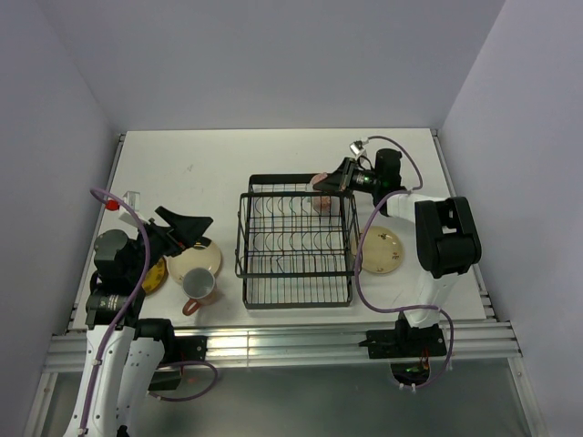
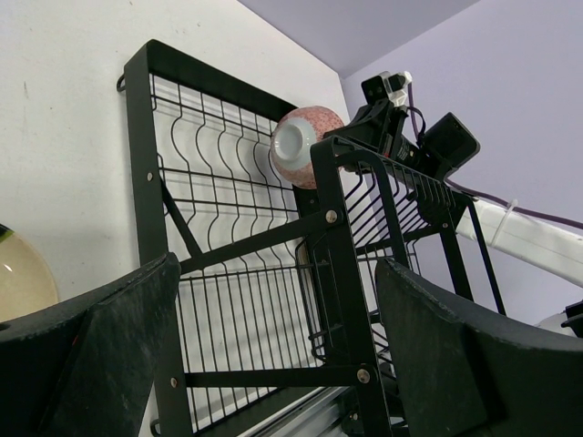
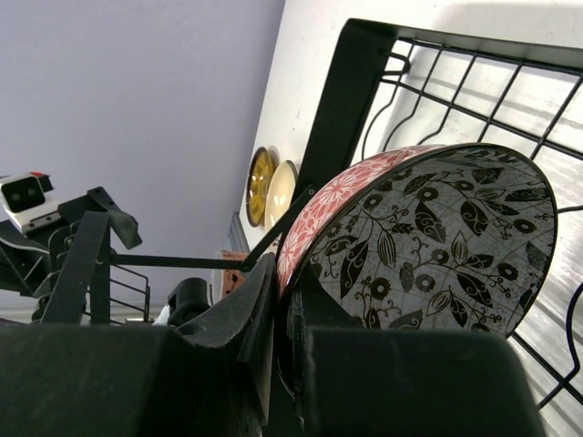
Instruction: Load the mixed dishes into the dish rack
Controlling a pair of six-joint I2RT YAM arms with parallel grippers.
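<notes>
The left gripper (image 1: 199, 231) is hovering with its jaws spread wide, 1 cream plate (image 1: 202, 258) and a pinkish mug (image 1: 199, 285) beneath them. The right gripper (image 1: 332, 180) is pinching the rim of a small leaf-patterned bowl (image 3: 437, 237) between its 2 fingers, above the dish rack (image 1: 244, 237).

- Left arm (image 1: 118, 273) is folded up over its near-left base, wrist turned toward the middle of the tabletop.
- Left gripper (image 1: 193, 231) is held high, jaws spread wide (nothing between the fingers (image 2: 91, 364)).
- Right arm (image 1: 442, 241) stretches up the right side, forearm swung left at the far end.
- Right gripper (image 1: 333, 181) is level and pointing left, jaws pinched tight on the rim of the small bowl (image 3: 437, 246).
</notes>
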